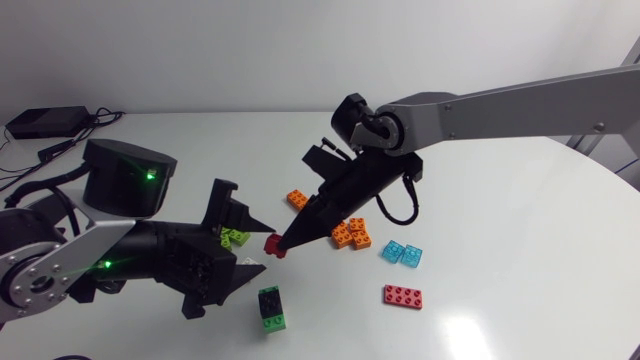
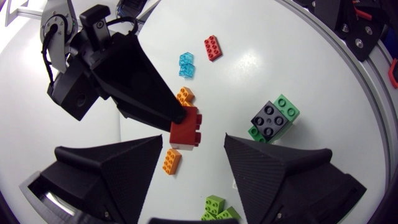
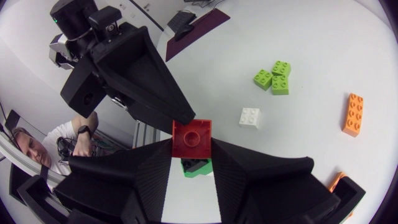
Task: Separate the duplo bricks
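The red brick [image 3: 191,138] hangs above the counter [image 1: 500,200], pinched in the narrow jaws of the right gripper [image 1: 283,243]. The left gripper [image 2: 194,142], jaws wide, brackets it without contact; it should close squarely, then pull straight. A green-and-black stack [image 1: 270,305] sits just below and could be knocked.

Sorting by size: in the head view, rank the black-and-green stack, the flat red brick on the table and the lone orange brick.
1. black-and-green stack
2. flat red brick
3. lone orange brick
The stack lies nearest the camera, so its lead is unsure.
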